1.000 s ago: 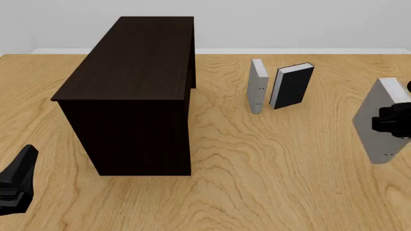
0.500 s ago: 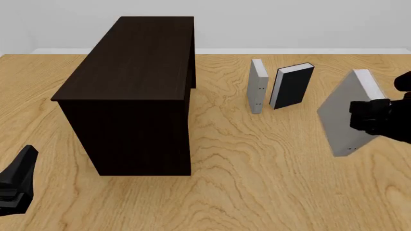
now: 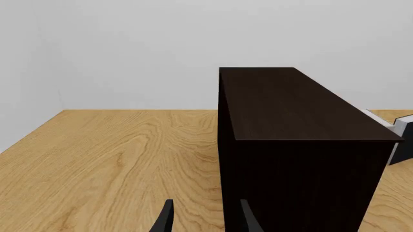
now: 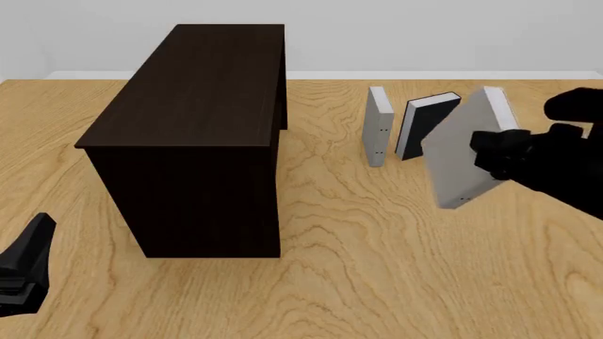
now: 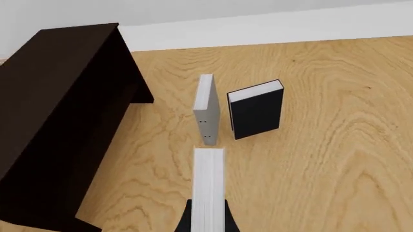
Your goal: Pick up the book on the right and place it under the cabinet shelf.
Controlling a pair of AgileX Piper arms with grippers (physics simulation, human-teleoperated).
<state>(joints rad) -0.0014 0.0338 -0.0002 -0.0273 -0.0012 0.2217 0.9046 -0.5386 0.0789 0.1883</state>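
Observation:
The book [image 4: 460, 155], pale grey, hangs tilted above the table with my right gripper [image 4: 488, 151] shut on its right edge. The right wrist view looks down the book's [image 5: 208, 186] page edge, clamped between the dark fingers [image 5: 184, 221]. The cabinet shelf [image 4: 198, 113] stands at the left as a tall, dark brown box, well left of the held book; it also shows in both wrist views [image 3: 297, 145] [image 5: 58, 116]. My left gripper [image 4: 24, 272] rests low at the front left, open with nothing between its fingers [image 3: 166, 220].
A second grey book [image 4: 379, 127] [image 5: 206, 108] and a black-covered book [image 4: 428, 126] [image 5: 256, 110] stand upright on the wooden table [image 4: 377, 268], just left of and behind the held book. A white wall borders the table's far edge.
My right gripper has carried the book leftward and farther back, from the right edge of the front view to just beside the black book. The left arm has not moved.

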